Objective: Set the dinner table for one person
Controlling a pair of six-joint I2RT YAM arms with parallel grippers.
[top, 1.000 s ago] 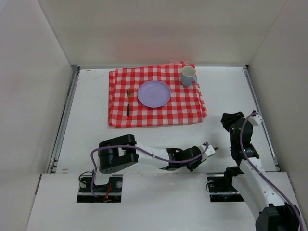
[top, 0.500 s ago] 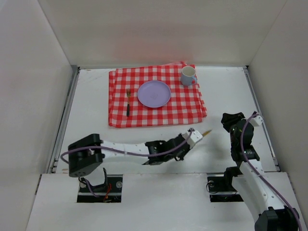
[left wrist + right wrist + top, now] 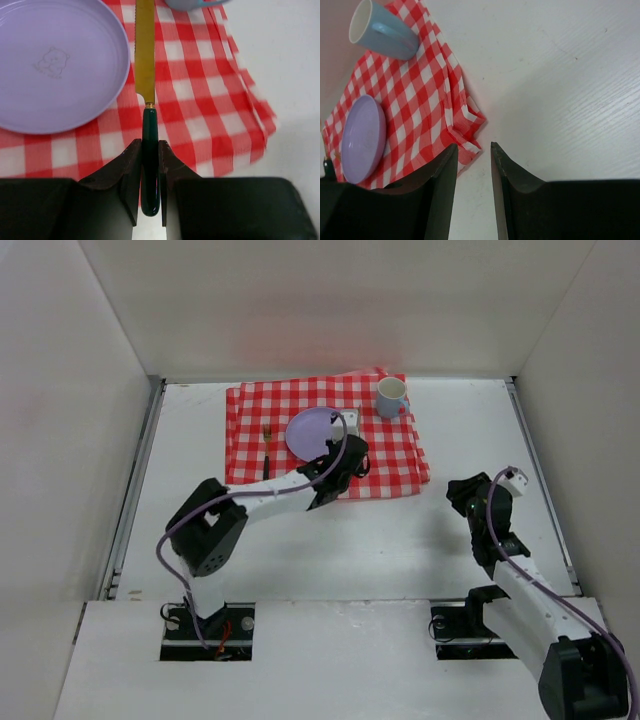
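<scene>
The knife point(image 3: 146, 75) has a satin gold metal blade and a glossy dark green handle. The plate point(image 3: 55, 60) is smooth lilac with a soft sheen. The cloth point(image 3: 200, 100) is matt woven fabric, creased at its edge. The mug point(image 3: 382, 32) looks glazed. The table point(image 3: 570, 75) is matt white, faintly streaked. The left gripper point(image 3: 149, 150) is matt black.

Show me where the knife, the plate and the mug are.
knife point(image 3: 145, 55), left wrist view, on its gold blade
plate point(image 3: 75, 92), left wrist view, on its bare purple middle
mug point(image 3: 390, 40), right wrist view, on its blue side
</scene>
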